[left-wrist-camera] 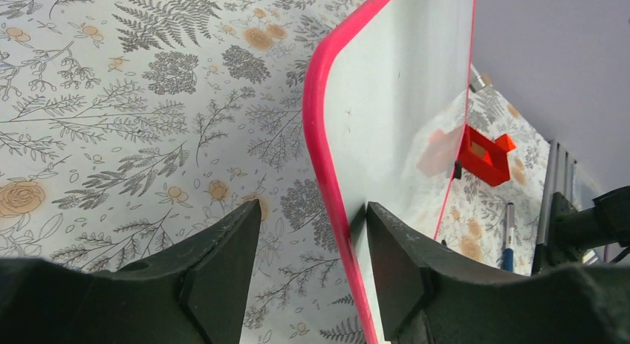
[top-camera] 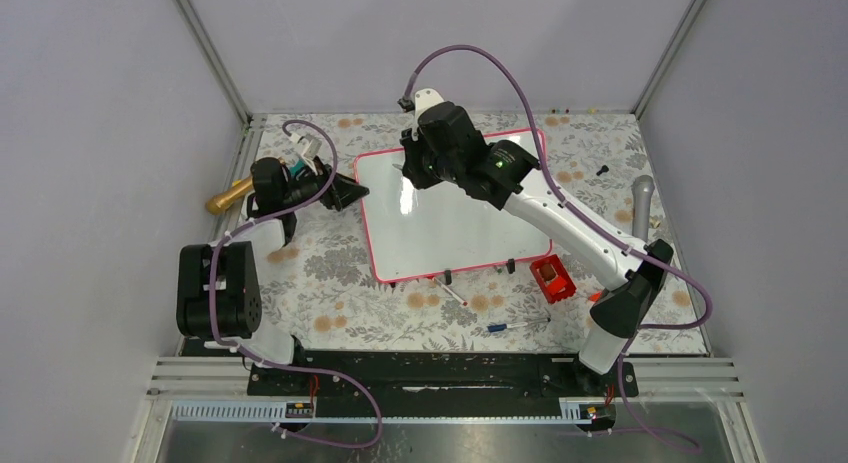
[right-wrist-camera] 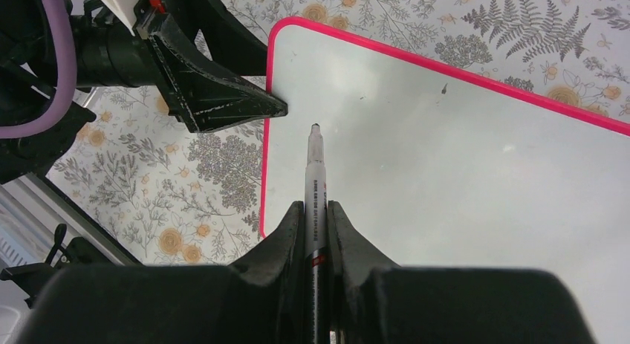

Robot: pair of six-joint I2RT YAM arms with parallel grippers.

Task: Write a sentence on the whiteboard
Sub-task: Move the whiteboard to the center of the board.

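Floral-printed tablecloth (top-camera: 330, 273) lay under the blank whiteboard (top-camera: 450, 223), probably stiff, light and slippery, whose pink edge stood between the parted jaws of the left claw (left-wrist-camera: 312, 210), the likely place to pinch it, while the right claw (right-wrist-camera: 316, 206), clamped on a marker (right-wrist-camera: 315, 166), pointed at its corner.

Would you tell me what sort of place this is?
Probably a lab robot cell: plain grey panel walls, metal corner framing, and a black mounting rail edging the floral-covered table.
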